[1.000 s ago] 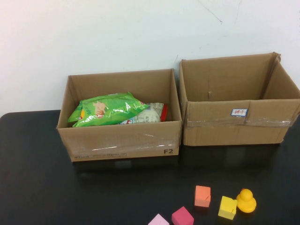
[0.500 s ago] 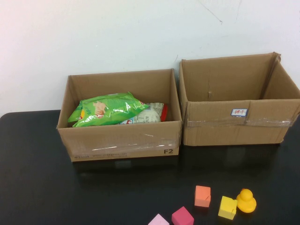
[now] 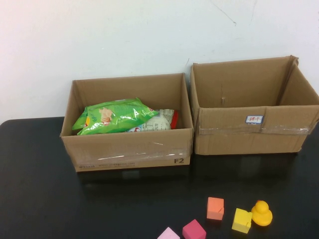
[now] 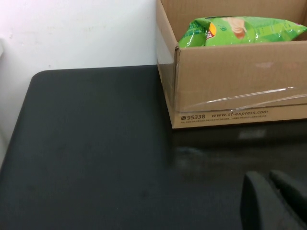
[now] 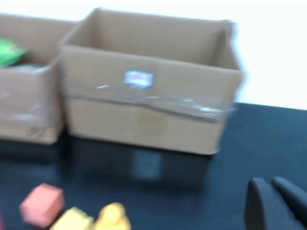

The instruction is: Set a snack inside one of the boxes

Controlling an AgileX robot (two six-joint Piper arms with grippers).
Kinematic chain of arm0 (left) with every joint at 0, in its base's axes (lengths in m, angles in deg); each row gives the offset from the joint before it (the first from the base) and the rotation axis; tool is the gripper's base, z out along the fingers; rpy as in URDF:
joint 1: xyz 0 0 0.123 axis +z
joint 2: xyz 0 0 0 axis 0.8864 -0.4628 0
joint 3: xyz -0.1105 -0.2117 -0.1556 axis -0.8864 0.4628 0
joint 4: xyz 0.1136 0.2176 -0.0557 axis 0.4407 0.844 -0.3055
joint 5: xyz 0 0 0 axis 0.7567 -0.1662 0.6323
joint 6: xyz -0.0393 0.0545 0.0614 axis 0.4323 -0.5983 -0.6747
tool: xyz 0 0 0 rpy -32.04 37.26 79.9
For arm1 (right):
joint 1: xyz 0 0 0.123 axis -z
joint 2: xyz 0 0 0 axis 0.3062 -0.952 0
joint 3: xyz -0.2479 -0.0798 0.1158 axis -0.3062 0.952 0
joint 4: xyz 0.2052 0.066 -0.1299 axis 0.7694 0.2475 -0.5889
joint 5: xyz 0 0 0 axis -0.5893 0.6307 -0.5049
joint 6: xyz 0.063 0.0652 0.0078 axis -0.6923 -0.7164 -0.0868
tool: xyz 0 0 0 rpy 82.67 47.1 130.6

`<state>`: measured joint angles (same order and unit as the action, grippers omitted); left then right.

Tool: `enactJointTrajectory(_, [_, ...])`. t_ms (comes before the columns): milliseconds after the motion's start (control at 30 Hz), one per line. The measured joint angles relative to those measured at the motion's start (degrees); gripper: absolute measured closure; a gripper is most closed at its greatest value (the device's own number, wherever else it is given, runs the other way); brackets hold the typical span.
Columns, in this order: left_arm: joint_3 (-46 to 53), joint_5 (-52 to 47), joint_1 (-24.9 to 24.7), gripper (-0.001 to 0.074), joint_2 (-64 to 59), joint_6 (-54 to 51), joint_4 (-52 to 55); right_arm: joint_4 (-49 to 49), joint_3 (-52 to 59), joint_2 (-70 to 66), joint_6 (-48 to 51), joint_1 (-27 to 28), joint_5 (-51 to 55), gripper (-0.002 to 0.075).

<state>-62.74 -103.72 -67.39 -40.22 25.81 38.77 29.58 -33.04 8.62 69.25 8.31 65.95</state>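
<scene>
Two open cardboard boxes stand side by side at the back of the black table. The left box (image 3: 127, 149) holds a green snack bag (image 3: 112, 115) lying on a white and red bag (image 3: 158, 122). The right box (image 3: 254, 132) looks empty inside. Neither arm shows in the high view. In the left wrist view, my left gripper (image 4: 269, 179) is shut and empty over bare table, near the left box (image 4: 230, 91) and its green bag (image 4: 242, 29). My right gripper (image 5: 271, 184) is shut and empty, in front of the right box (image 5: 148, 105).
Near the table's front edge lie foam cubes: orange (image 3: 215, 208), yellow (image 3: 241, 220), magenta (image 3: 194, 230) and pink (image 3: 168, 234). A yellow rubber duck (image 3: 261, 213) sits by the yellow cube. A white wall rises behind the boxes.
</scene>
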Motion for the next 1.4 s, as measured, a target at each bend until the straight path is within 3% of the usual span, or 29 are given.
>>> enactJointTrajectory(133, [0.0,0.0,0.0,0.0736,0.0,-0.47,0.0,0.76,6.0,6.07,-0.36,7.49,-1.89,0.0727])
enactJointTrajectory(300, [0.0,0.0,0.0,0.0736,0.0,-0.47,0.0,3.36,9.62,8.04,-0.23,12.49,-0.63,0.0727])
enactJointTrajectory(633, [0.0,0.0,0.0,0.0736,0.0,-0.47,0.0,9.08,9.74,8.04,3.87,12.87,2.46,0.0727])
enactJointTrajectory(1400, [0.0,0.0,0.0,0.0736,0.0,-0.47,0.0,8.58,9.5,8.04,3.48,12.87,3.5,0.0727])
